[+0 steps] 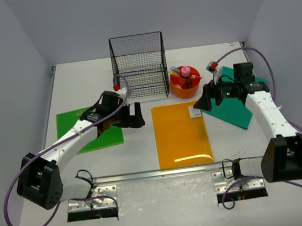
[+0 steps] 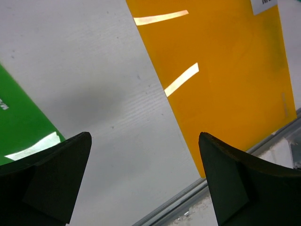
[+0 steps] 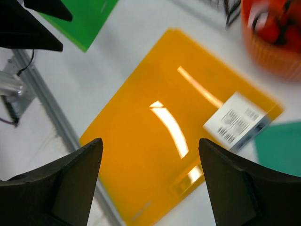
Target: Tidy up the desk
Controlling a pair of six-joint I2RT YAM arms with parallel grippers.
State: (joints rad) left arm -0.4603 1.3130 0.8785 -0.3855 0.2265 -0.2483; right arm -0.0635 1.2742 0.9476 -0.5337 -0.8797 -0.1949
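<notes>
The desk (image 1: 139, 153) spans the work area, with its metal rail (image 1: 164, 172) along the near edge. A green folder (image 1: 89, 129), an orange folder (image 1: 181, 134) and a teal folder (image 1: 234, 107) lie flat on it, left to right. A wire-mesh rack (image 1: 139, 67) and a round orange tray (image 1: 186, 92) stand at the back. The left gripper (image 1: 132, 117) hovers between the green and orange folders, jaws spread and empty. The right gripper (image 1: 202, 103) hangs by the orange folder's far right corner, jaws spread and empty.
</notes>
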